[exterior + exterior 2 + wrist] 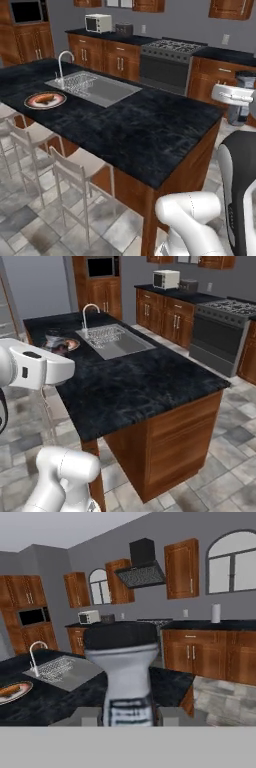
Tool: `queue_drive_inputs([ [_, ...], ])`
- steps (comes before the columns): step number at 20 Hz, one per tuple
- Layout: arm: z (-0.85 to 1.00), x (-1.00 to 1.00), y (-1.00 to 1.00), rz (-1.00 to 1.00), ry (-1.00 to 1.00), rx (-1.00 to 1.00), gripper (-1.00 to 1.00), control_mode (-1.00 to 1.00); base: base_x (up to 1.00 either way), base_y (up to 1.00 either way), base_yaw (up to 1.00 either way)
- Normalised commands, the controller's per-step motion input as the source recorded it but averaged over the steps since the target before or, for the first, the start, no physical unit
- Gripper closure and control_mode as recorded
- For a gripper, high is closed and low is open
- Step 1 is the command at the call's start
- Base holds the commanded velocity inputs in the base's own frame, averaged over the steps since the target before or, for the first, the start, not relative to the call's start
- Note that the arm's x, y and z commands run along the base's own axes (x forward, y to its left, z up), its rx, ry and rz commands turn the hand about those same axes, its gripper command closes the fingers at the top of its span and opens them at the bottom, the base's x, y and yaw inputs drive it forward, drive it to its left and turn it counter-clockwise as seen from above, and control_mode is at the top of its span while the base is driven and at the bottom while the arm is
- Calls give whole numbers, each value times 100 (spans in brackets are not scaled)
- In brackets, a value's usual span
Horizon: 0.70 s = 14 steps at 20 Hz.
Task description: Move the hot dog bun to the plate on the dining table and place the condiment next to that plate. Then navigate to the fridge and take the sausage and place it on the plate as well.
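Gripping the condiment [125, 672] upright between closed gripper [126, 716] fingers at bottom centre, probably carrying it toward the plate [14, 692] at lower left, with the hot dog bun [10, 690] resting there on the dining table [145, 130].

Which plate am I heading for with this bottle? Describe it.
On the dining table, look left of the sink near the faucet end. The plate has a dark red rim and already carries the tan hot dog bun.
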Motion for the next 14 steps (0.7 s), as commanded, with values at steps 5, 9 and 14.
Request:
queue_drive_inputs([
  [5, 0, 0, 0, 0, 0, 0, 100, 100, 38, 100, -24],
  [9, 0, 0, 0, 0, 0, 0, 100, 100, 42, 100, -37],
  [14, 0, 0, 0, 0, 0, 0, 100, 100, 21, 100, -38],
])
